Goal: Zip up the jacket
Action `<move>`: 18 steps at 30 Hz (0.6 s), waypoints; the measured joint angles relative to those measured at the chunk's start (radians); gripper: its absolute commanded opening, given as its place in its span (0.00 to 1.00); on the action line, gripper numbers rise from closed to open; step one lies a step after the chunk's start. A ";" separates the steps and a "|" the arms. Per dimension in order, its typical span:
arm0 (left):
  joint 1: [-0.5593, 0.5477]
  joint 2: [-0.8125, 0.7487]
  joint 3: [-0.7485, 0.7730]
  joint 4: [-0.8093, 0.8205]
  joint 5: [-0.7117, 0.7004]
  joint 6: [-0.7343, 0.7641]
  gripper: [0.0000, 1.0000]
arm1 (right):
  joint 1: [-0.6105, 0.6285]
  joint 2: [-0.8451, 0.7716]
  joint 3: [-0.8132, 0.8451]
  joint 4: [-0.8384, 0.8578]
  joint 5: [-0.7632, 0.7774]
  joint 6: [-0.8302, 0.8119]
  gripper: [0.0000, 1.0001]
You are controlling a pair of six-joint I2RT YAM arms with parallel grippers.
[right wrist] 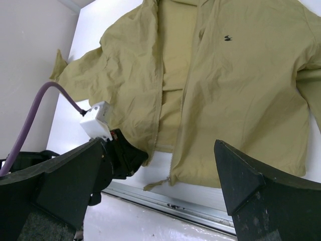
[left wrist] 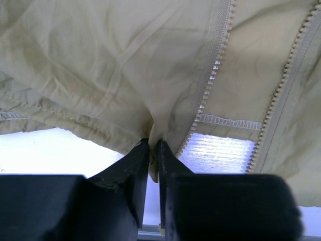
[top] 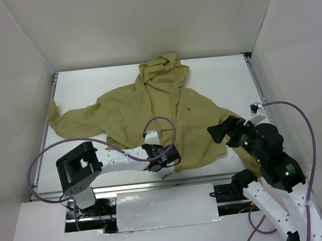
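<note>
The khaki hooded jacket [top: 148, 107] lies flat and open on the white table, hood at the far side, hem toward me. Its zipper [left wrist: 208, 85] is unzipped, the two tooth rows apart near the hem. My left gripper [top: 163, 157] is shut on the bottom hem of the jacket's right front panel [left wrist: 153, 131], just beside the zipper teeth. My right gripper [top: 221, 132] is open and empty, held above the table near the right part of the hem. The right wrist view shows the jacket [right wrist: 241, 90], its dark chest mark [right wrist: 228, 38] and the left gripper [right wrist: 125, 156] at the hem.
White walls enclose the table [top: 219, 76] on three sides. A metal rail [top: 155, 184] runs along the near edge. The left arm's purple cable [top: 162, 131] loops over the jacket. The jacket's left sleeve lies under the right arm.
</note>
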 measured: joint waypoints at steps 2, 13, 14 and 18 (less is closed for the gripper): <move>0.000 -0.006 -0.010 0.017 0.000 0.001 0.07 | 0.000 0.000 -0.001 0.000 -0.001 0.000 1.00; 0.006 -0.164 -0.229 0.345 0.113 0.028 0.00 | 0.000 0.070 -0.115 0.073 -0.180 -0.014 0.99; 0.006 -0.196 -0.263 0.371 0.125 0.026 0.00 | 0.001 0.094 -0.145 0.093 -0.209 -0.014 0.99; 0.006 -0.348 -0.388 0.489 0.125 -0.015 0.00 | 0.009 0.174 -0.268 0.139 -0.280 0.001 0.95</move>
